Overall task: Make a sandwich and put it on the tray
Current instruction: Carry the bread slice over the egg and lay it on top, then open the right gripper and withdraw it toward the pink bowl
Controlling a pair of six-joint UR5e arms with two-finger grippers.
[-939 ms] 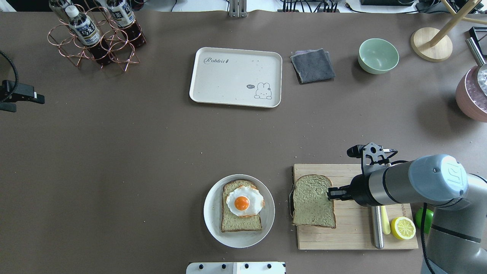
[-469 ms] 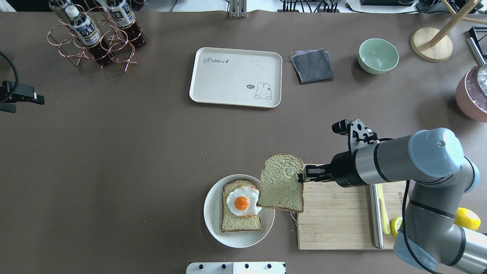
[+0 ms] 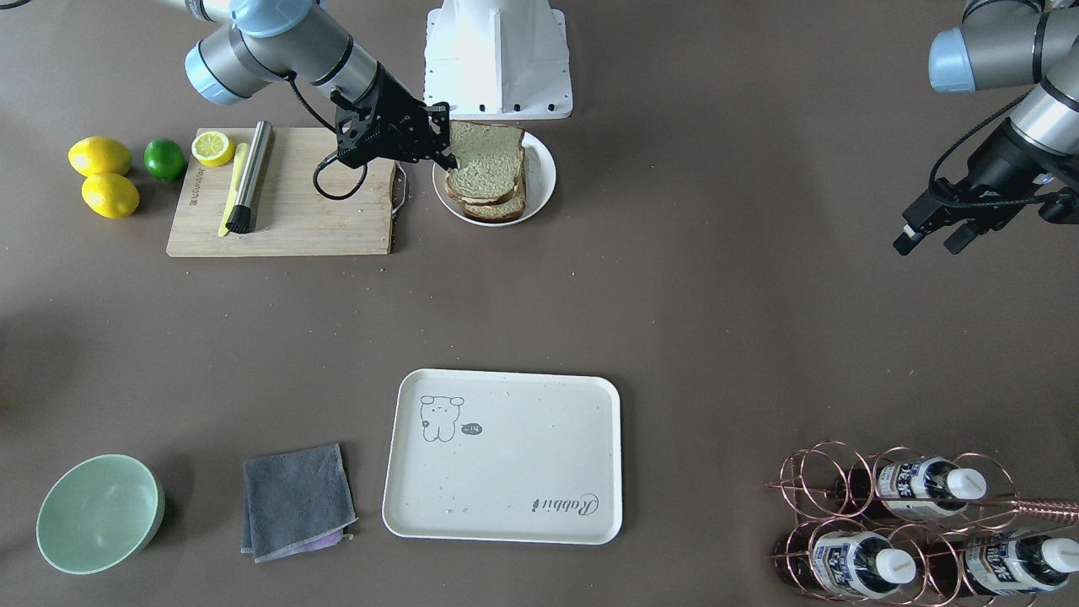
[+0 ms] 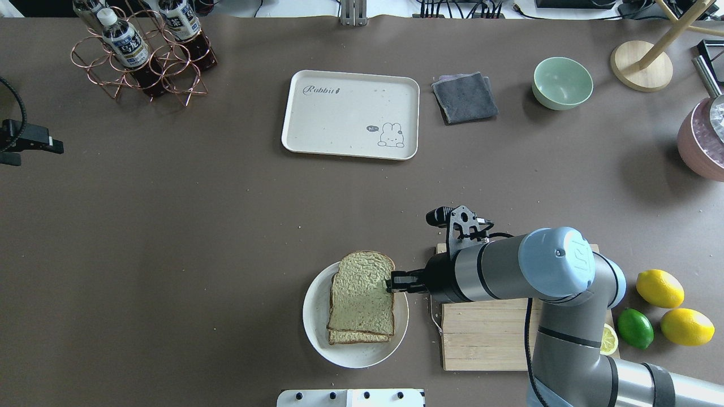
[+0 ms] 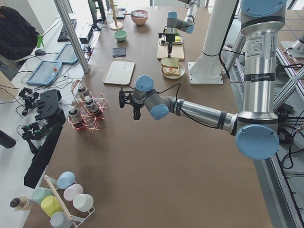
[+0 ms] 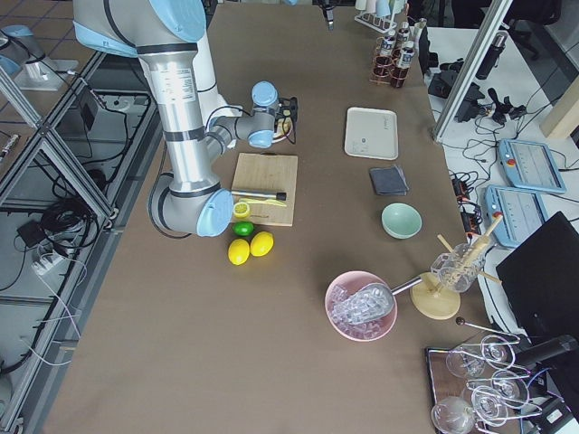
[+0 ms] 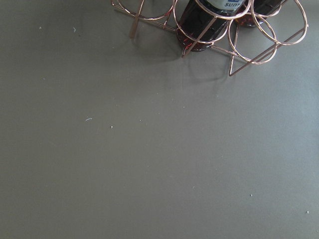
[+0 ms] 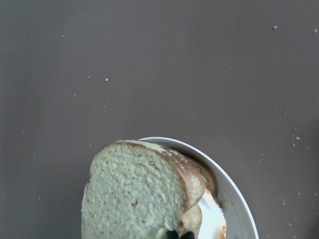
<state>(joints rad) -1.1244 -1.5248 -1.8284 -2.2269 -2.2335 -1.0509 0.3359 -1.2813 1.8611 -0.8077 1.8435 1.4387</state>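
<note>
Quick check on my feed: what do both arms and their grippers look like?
Both arms are silver-grey tubes with pale blue round joint caps: right arm, left arm. The right gripper and left gripper are black and two-fingered, with black cables looping at the wrists.

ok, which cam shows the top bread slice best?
Overhead exterior: the top slice shows its whole face, with the right gripper at its edge. Front-facing shows it smaller, over the lower slice. Right wrist crops it. Side views: tiny or blocked. Left wrist: none.
</note>
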